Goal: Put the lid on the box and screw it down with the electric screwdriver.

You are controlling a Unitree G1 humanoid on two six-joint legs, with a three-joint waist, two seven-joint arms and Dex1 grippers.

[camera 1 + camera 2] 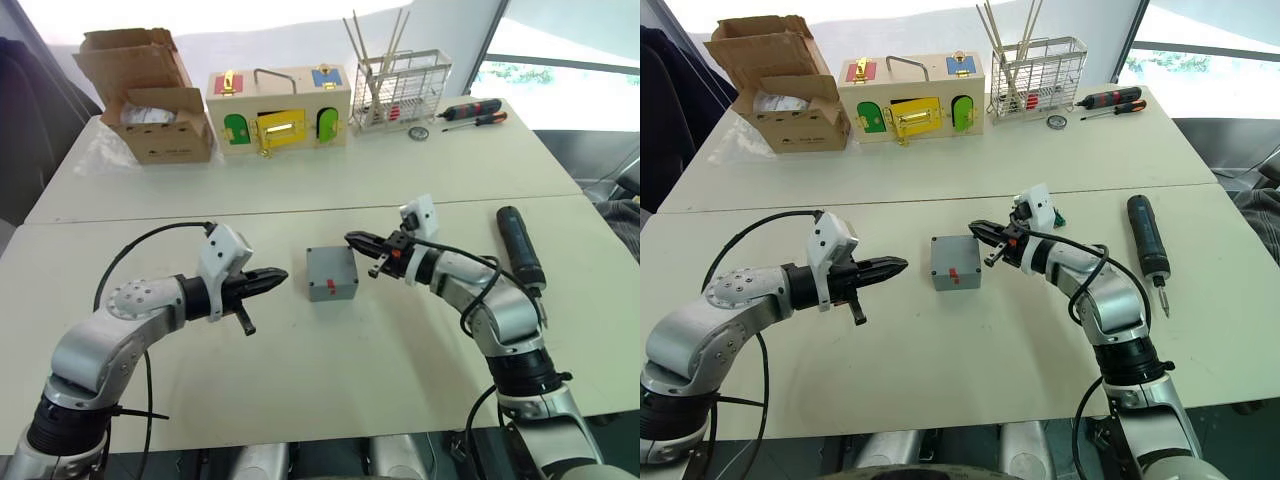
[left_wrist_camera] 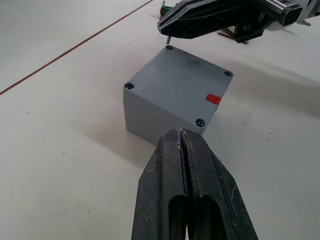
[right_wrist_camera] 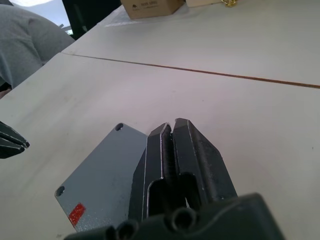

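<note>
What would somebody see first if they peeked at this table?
First, the small grey box in the middle of the near table, its lid already on top, with a red mark on it. The left gripper and right gripper point at it from either side, both shut; the right one holds a small screw just above a corner hole. The black electric screwdriver lies on the table to the right.

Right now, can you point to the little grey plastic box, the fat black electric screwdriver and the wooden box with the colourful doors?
Small square grey plastic box (image 1: 332, 272): left eye view, middle of its lid.
Thick black electric screwdriver (image 1: 1145, 236): right eye view, its handle.
Wooden box with coloured latches (image 1: 279, 109): left eye view, its front face.
</note>
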